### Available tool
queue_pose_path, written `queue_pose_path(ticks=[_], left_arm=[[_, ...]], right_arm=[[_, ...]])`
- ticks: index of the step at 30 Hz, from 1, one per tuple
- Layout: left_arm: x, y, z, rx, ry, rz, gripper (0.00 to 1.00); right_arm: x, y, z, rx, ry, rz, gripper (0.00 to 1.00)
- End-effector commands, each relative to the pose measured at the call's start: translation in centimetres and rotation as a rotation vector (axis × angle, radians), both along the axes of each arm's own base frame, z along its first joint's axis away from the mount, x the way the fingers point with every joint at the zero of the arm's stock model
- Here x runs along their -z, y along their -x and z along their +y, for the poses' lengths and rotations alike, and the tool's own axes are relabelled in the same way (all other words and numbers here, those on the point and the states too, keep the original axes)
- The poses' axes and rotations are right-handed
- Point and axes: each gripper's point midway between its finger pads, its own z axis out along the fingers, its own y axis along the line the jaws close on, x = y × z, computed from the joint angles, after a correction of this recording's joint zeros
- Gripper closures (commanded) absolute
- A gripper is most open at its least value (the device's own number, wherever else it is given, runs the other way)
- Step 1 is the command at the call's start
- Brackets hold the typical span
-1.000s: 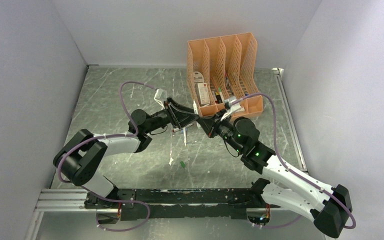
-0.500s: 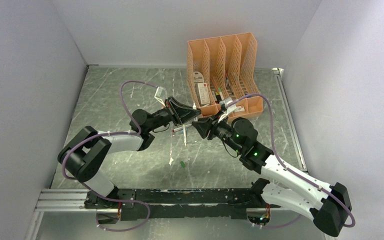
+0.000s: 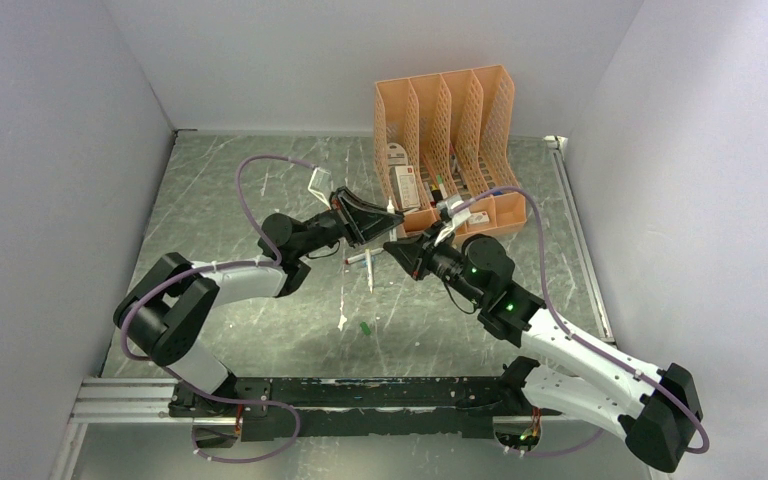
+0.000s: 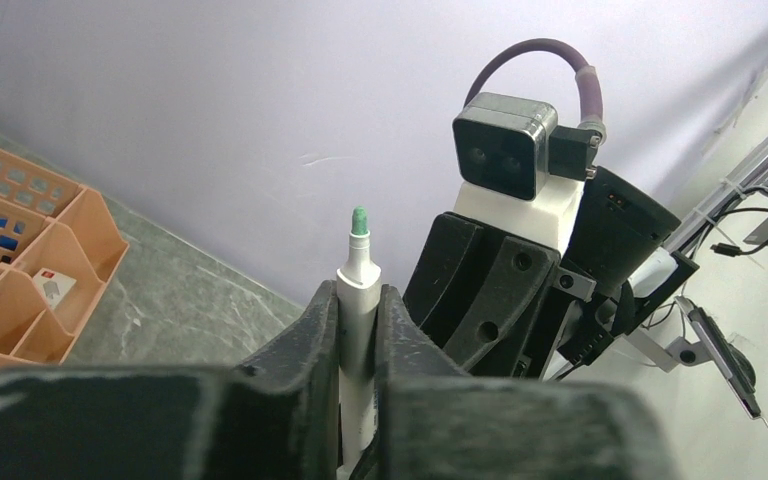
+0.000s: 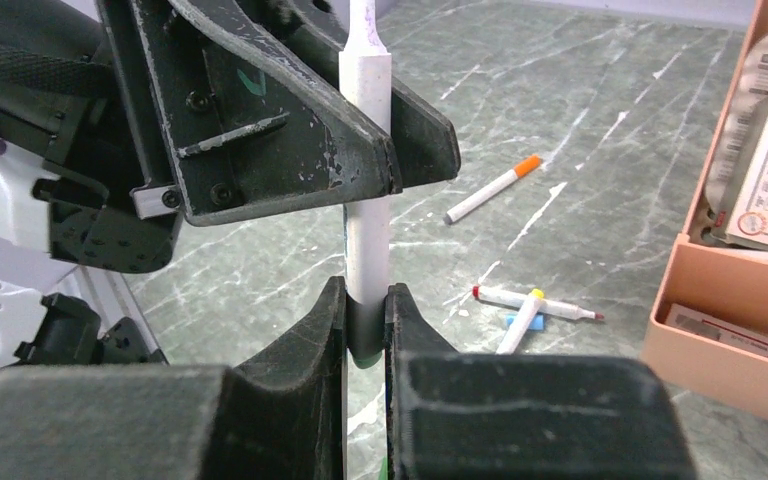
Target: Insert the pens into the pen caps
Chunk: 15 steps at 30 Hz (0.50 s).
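1. Both wrists have stayed near the organiser [image 3: 450,120] corner since a second ago. Top view: left gripper [image 3: 388,213] and right gripper [image 3: 390,244] meet tip to tip over mid-table, above the loose pens [image 3: 367,262]. The green cap [image 3: 364,327] lies nearer, untouched.
2. Left wrist: fingers clamped tight on the green-tipped pen [image 4: 359,270] mid-barrel, with the bare tip sticking out beyond them. Probably a receiving hold.
3. Right wrist: jaws all but closed on the same pen's lower end, just below the left fingers. Dark bit in the pinch could be cap or shadow, cannot tell. The two-arm hold looks like a handover from right to left. An orange-tipped pen [image 5: 490,190] and blue cap [image 5: 512,321] wait on the table [image 5: 580,90].
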Motion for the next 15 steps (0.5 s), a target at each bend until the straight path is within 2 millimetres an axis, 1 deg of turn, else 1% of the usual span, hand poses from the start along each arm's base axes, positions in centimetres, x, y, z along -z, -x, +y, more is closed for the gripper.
queue_pose_path(ticks=[1, 3, 7, 12, 14, 15], left_arm=[[-2.0, 1.5, 0.2, 0.065, 0.08, -0.042, 0.63], [-1.6, 1.7, 0.2, 0.079, 0.098, -0.026, 0.6], [-1.4, 2.3, 0.2, 0.113, 0.128, -0.017, 0.6], [-1.3, 2.2, 0.1, 0.099, 0.112, -0.016, 0.72], [-1.3, 2.1, 0.1, 0.087, 0.102, -0.022, 0.79], [-1.3, 2.1, 0.1, 0.084, 0.099, -0.024, 0.84]], right_arm=[[-1.6, 0.2, -0.1, 0.0, -0.051, -0.045, 1.0], [-2.2, 0.1, -0.2, 0.005, -0.06, -0.057, 1.0], [-2.8, -0.2, -0.3, 0.02, -0.065, -0.069, 1.0], [-2.9, -0.2, -0.3, 0.021, -0.068, -0.069, 1.0], [-2.9, -0.2, -0.3, 0.021, -0.069, -0.068, 1.0], [-2.9, -0.2, -0.3, 0.022, -0.069, -0.065, 1.0]])
